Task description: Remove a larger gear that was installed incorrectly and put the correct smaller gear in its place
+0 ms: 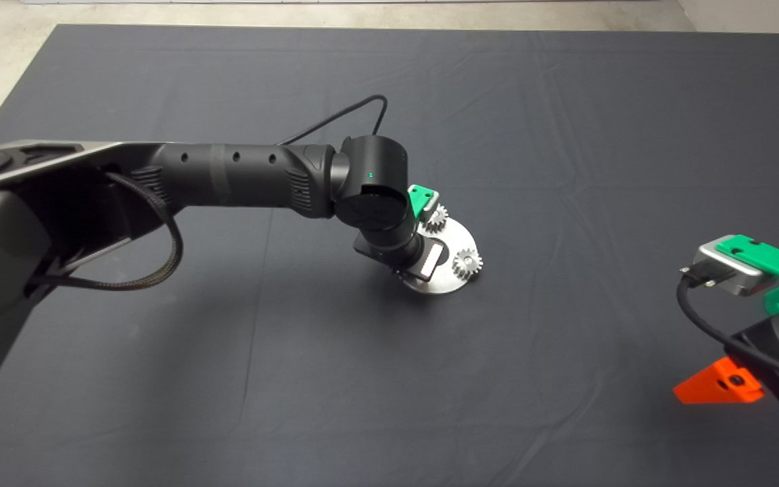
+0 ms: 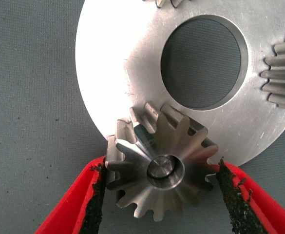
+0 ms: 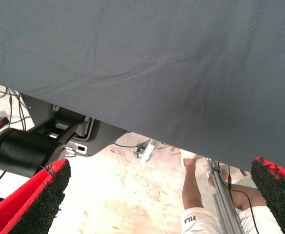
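Observation:
The larger gear (image 2: 161,170), shiny with long pointed teeth, sits on a pin at the edge of a round metal plate (image 2: 113,73). My left gripper (image 2: 161,165) is shut on it, one black pad against each side of its teeth. In the head view the left wrist hangs over the plate (image 1: 460,233) and hides this gear. Two fine-toothed gears (image 1: 467,262) (image 1: 437,218) stand on the plate's other pins. The smaller gear is out of view. My right gripper (image 1: 717,385) is parked at the lower right edge, open and holding nothing.
The plate has a large round hole (image 2: 200,61) in its middle. The dark mat (image 1: 565,135) spreads wide around it. The right wrist view shows the mat's edge, the floor, the robot's base and a person's legs (image 3: 193,195).

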`<state>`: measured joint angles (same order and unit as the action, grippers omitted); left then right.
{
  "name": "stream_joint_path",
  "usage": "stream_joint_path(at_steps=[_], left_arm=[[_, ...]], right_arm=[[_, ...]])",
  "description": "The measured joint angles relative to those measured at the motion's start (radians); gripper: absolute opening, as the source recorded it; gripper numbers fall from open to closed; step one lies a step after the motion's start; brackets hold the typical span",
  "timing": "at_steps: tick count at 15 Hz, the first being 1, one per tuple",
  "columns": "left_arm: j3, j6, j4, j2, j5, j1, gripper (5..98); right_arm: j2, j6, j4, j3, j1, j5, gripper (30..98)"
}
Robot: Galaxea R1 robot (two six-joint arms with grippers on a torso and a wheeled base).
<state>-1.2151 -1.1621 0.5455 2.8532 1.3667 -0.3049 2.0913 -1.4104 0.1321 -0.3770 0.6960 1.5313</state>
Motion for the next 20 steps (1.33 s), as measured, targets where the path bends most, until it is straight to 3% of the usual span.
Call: stream_joint_path(at_steps=[6,20], left_arm=[[-0.003,0.000,0.000,0.003,0.013,0.000,47.8],[0.007,-0.008,0.010,0.010,0.012,0.000,43.7]], right_arm=[[0.000,0.000,0.000,0.000,0.000,0.000,97.6],[0.000,0.000,0.000,0.000,0.000,0.000,97.6]])
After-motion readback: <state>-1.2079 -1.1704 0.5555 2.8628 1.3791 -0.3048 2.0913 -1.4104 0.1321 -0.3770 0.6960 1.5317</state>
